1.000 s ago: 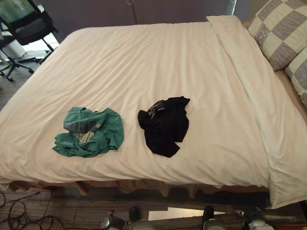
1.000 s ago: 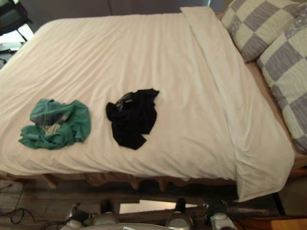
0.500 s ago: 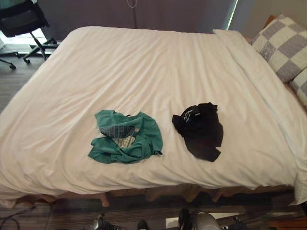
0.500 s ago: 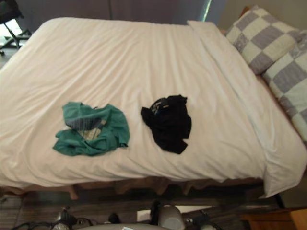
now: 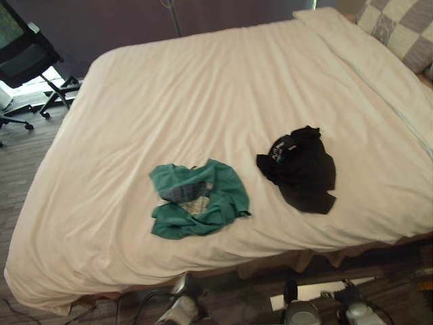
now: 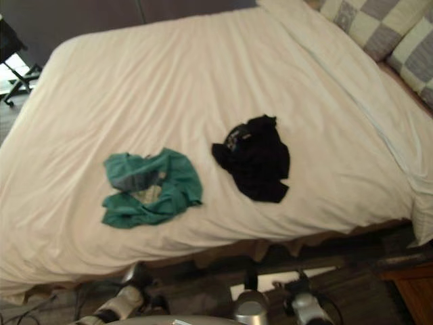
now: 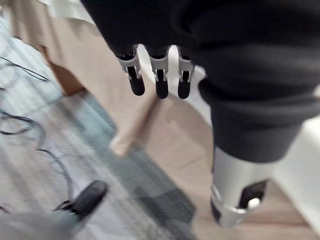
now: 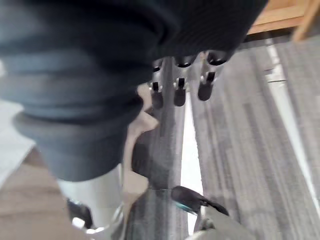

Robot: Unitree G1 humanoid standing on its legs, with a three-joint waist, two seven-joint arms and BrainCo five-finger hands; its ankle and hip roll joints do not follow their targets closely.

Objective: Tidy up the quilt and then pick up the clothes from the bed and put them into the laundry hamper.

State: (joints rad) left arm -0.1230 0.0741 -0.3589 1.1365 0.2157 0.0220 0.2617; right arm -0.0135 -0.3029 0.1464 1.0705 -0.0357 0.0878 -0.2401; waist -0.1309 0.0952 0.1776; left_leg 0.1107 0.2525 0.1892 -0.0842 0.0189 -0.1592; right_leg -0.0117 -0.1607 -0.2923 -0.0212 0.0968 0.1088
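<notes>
A cream quilt lies spread smooth over the bed, with a folded band near the pillows. On its near part lies a crumpled green garment, and to its right a crumpled black garment, a short gap between them. My left hand hangs low by the bed's wooden base, fingers straight, holding nothing. My right hand hangs over the grey floor, fingers straight and empty as well. Both hands are below the mattress edge, apart from the clothes.
Checked pillows lie at the head of the bed, far right. A black office chair stands on the floor at the far left. A brown wooden piece of furniture stands by the bed's near right corner.
The whole picture has shifted, so the camera has moved; the bed now shows from further left. The two garments lie where they were on the quilt.
</notes>
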